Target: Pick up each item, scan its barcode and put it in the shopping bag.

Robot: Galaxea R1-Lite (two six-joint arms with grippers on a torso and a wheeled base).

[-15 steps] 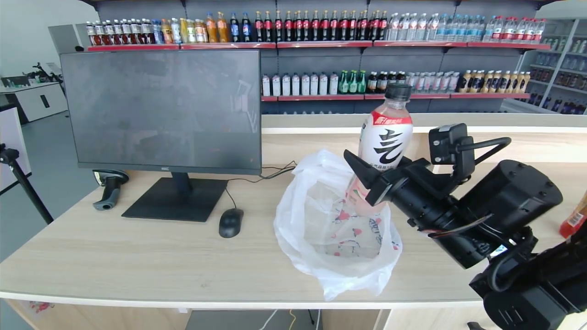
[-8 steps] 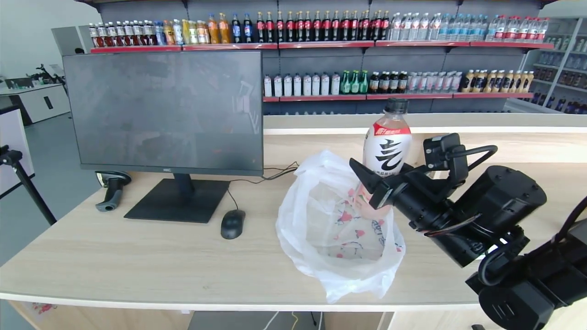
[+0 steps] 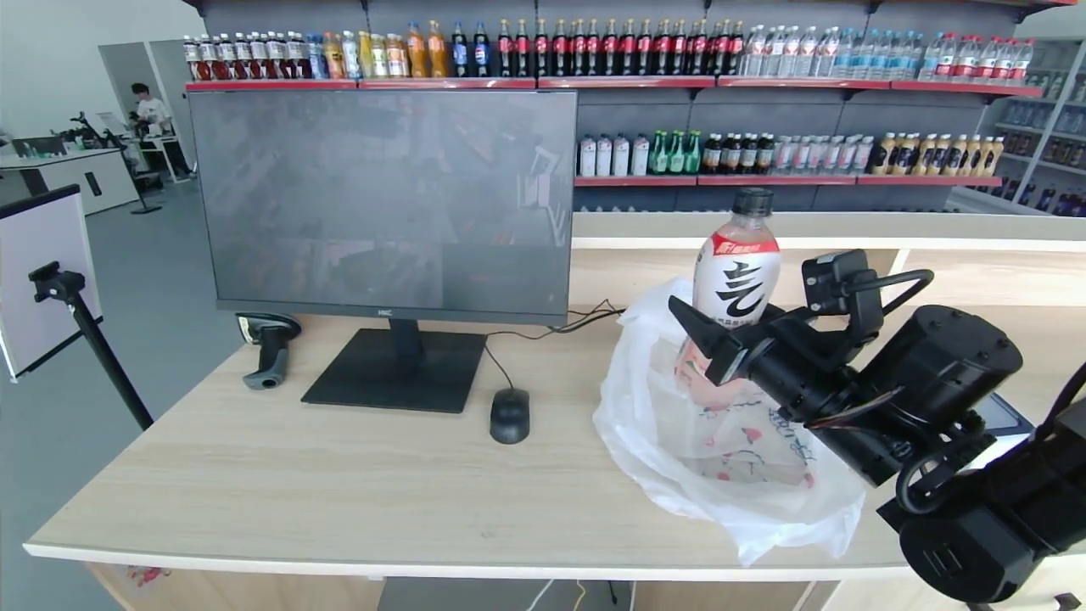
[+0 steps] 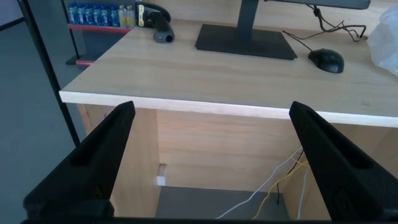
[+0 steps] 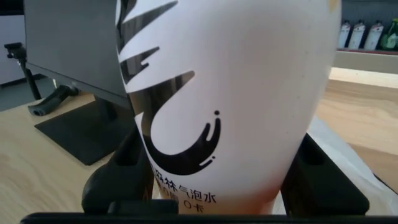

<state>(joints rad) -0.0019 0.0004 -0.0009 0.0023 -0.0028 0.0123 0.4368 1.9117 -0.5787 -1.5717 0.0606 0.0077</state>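
A pale pink drink bottle [image 3: 736, 280] with a black cap and a white label stands upright in my right gripper [image 3: 721, 344], which is shut on its lower body. The bottle's base sits at the mouth of the white plastic shopping bag [image 3: 730, 450] lying open on the wooden counter [image 3: 297, 475]. In the right wrist view the bottle [image 5: 230, 93] is close up, with the dark fingers [image 5: 118, 180] on either side of it. My left gripper [image 4: 211, 112] is open and holds nothing, low in front of the counter's near edge [image 4: 217, 106].
A monitor [image 3: 382, 195] stands at the back left of the counter, with a black mouse [image 3: 509, 414] before it and a handheld barcode scanner [image 3: 270, 348] on its left. A tripod [image 3: 85, 331] stands off the counter's left end. Drink shelves line the back wall.
The head camera has swung left, so everything sits further right in the picture. My right gripper has lowered the bottle a little toward the bag's mouth.
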